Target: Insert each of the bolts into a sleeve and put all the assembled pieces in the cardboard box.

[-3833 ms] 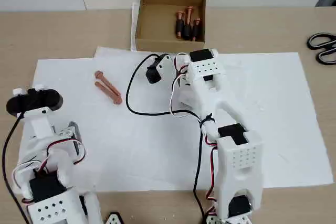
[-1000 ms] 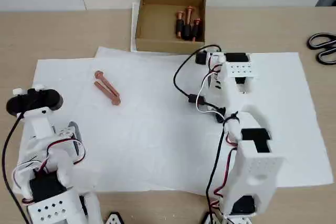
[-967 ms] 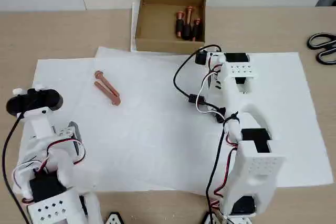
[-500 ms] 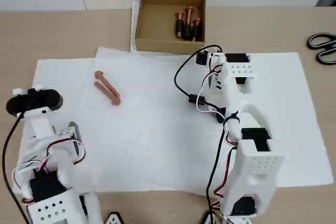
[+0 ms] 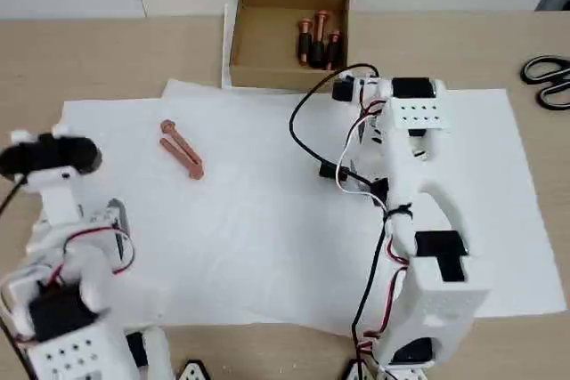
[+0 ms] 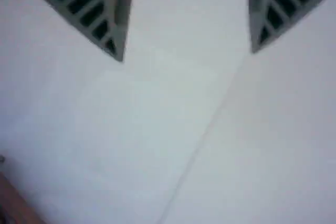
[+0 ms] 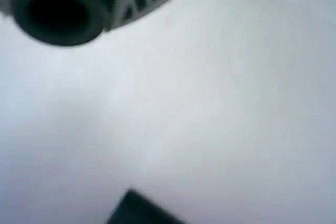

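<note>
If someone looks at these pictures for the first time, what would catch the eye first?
Probably the cardboard box at the table's far edge, holding three assembled pieces, and the two bare bolts lying side by side on the white paper. Close up in the right wrist view, a black sleeve shows its open end.

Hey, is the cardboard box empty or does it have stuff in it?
Not empty: the cardboard box holds three assembled pieces, lying side by side near one wall.
</note>
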